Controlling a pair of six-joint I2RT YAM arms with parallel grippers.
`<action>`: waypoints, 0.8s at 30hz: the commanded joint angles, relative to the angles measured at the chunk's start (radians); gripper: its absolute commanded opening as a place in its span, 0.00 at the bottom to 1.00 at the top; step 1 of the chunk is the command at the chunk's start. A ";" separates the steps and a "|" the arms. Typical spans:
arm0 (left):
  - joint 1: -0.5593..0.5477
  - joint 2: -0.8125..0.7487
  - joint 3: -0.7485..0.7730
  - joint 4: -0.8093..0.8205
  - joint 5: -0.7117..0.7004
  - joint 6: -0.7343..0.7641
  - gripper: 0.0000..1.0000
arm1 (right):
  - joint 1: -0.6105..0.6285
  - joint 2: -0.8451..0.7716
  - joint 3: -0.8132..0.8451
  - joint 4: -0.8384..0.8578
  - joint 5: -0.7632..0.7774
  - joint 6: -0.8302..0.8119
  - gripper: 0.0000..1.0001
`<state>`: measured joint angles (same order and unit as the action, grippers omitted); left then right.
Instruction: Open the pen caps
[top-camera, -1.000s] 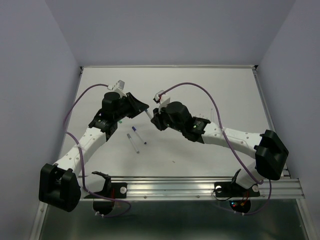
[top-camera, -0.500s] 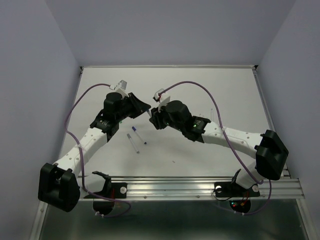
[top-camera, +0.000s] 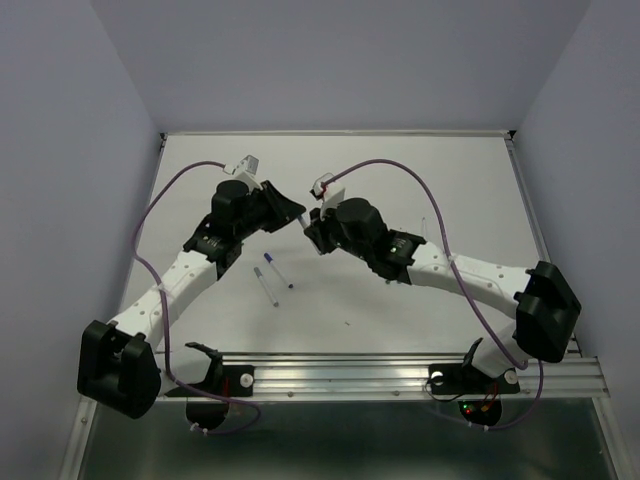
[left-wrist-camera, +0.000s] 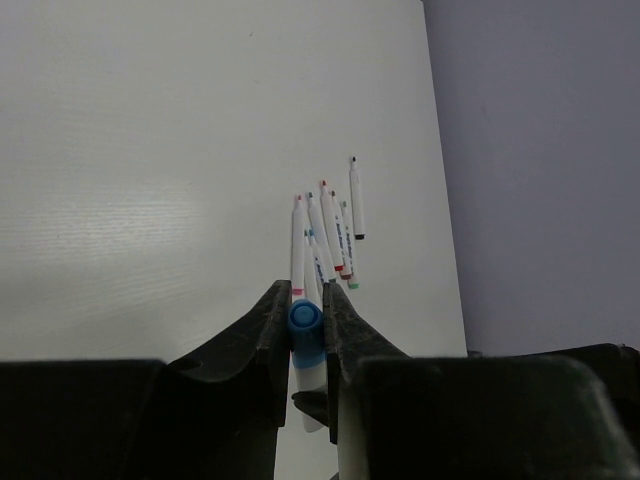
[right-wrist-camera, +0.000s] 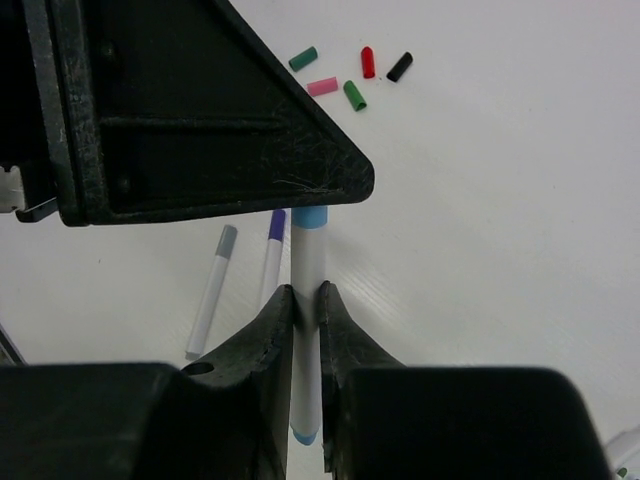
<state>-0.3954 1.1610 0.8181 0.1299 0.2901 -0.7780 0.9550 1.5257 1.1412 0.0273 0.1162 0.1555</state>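
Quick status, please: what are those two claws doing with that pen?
Left claw shut on blue cap. Right claw shut on pen barrel. Cap not yet off. Loose caps and spare pens lie aside.

White matte rectangular worktop (top-camera: 400, 170) is filling the middle of the top view. Thin metal edging (top-camera: 340, 132) is running along its far side and ending at a small black corner bracket (top-camera: 512, 134). Plain pale lavender-grey walls are closing it in: back wall (top-camera: 340, 60), left wall (top-camera: 60, 150), right wall (top-camera: 590, 120). Ribbed aluminium rail (top-camera: 350, 372) is spanning the near edge. Dark glossy green-grey surface (top-camera: 350, 445) is lying below it. Soft, even light is falling. A faint bright patch (left-wrist-camera: 120, 215) is showing on the worktop in the left wrist view.
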 joint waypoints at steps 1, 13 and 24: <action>0.003 0.041 0.111 0.047 -0.055 0.043 0.00 | -0.002 -0.093 -0.052 -0.012 -0.073 0.004 0.01; 0.156 0.186 0.243 0.079 -0.029 0.051 0.00 | -0.002 -0.283 -0.309 -0.003 -0.199 0.150 0.01; 0.259 0.236 0.291 0.014 -0.052 0.100 0.00 | -0.002 -0.375 -0.451 0.010 -0.188 0.234 0.01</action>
<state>-0.1429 1.4158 1.0649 0.1299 0.2691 -0.7181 0.9504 1.1942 0.7010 0.0120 -0.0860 0.3603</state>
